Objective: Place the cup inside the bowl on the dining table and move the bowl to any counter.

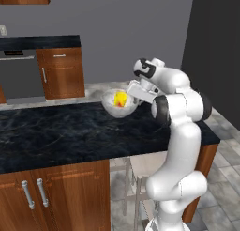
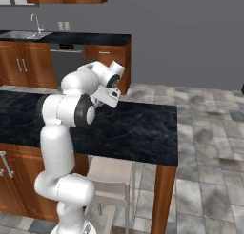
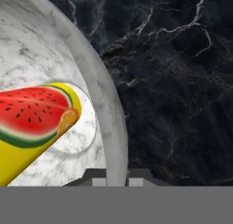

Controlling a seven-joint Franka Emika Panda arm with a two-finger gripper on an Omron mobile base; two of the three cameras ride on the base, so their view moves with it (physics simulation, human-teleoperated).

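The whitish-grey speckled bowl (image 1: 112, 110) is at the far edge of the dining table (image 1: 61, 131), with the yellow cup (image 1: 121, 99) lying tilted inside it. In the hand view the cup (image 3: 32, 127) shows a watermelon picture on its side and rests against the bowl's inner wall (image 3: 54, 45). My gripper (image 1: 133, 100) is at the bowl's right rim, and in the hand view the gripper (image 3: 116, 175) is shut on that rim, one finger inside and one outside. I cannot tell whether the bowl rests on the black marble (image 3: 182, 82) or hangs just above it.
Across a tiled aisle stands the counter (image 1: 40, 42) with a grey appliance (image 1: 18, 75) under it; from the right it shows as a long counter (image 2: 71, 38) with a sink (image 2: 24, 34). A wooden stool (image 2: 112, 176) is tucked under the table's near side.
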